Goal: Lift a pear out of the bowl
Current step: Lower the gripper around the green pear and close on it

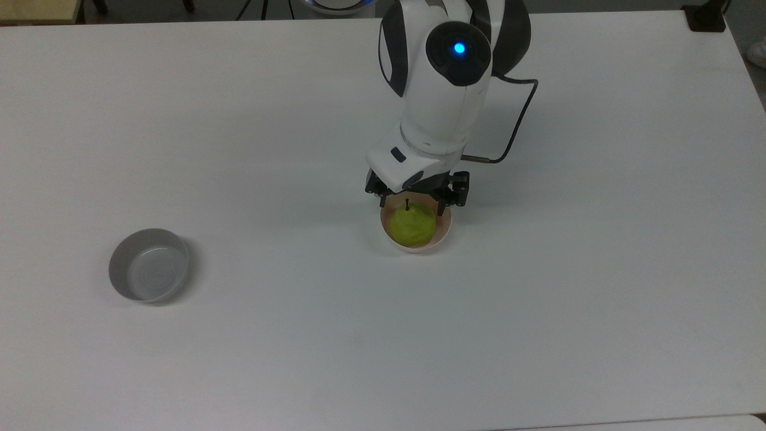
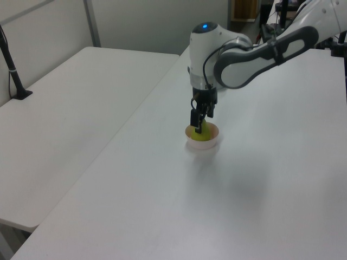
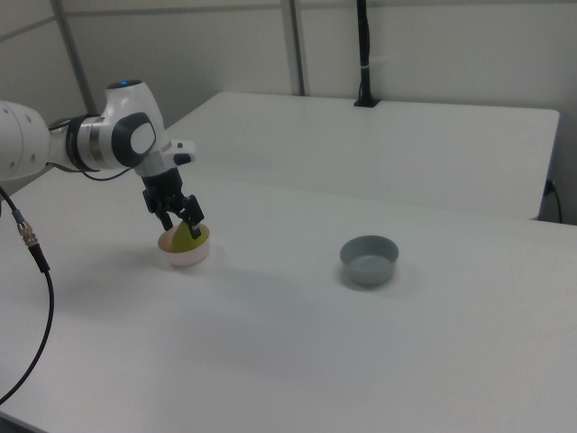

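Observation:
The yellow-green pear point(image 1: 412, 226) stands upright in the pale pink bowl point(image 1: 419, 248) near the middle of the white table. My gripper point(image 1: 413, 205) has come down over the bowl and is open, one finger on each side of the pear's upper part. The dark stem shows just below the gripper body in the top view. In the left view the gripper point(image 2: 199, 125) covers part of the pear point(image 2: 203, 138) in the bowl point(image 2: 203, 145). In the right view the pear point(image 3: 187, 238) sits between the spread fingers of the gripper point(image 3: 182, 221), above the bowl point(image 3: 185, 258).
A grey bowl point(image 1: 148, 264) stands alone toward the top view's left, also seen as the grey bowl point(image 3: 369, 260). A black cable point(image 1: 514, 129) hangs from the wrist. A second white table point(image 2: 81, 97) adjoins on the left view's left.

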You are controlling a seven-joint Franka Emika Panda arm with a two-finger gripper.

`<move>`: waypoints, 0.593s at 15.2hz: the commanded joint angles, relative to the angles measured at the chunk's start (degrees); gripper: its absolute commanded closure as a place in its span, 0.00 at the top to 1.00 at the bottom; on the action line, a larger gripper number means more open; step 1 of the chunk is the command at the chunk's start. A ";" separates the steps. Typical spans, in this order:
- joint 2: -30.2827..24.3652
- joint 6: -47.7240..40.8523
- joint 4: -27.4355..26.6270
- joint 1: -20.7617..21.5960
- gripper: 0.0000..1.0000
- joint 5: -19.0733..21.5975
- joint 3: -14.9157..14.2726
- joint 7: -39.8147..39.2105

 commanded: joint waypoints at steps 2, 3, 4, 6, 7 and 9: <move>2.56 3.78 0.78 1.90 1.00 0.94 -1.36 1.79; 2.91 4.04 0.78 2.17 1.00 0.94 -1.36 1.70; 3.00 4.13 0.78 2.17 0.99 0.76 -1.36 1.70; 2.92 4.13 0.78 2.17 0.80 0.32 -1.36 1.35; 2.92 4.13 0.78 2.17 0.65 -0.03 -1.36 1.35; 2.74 4.13 0.78 2.17 0.39 -0.12 -1.36 1.44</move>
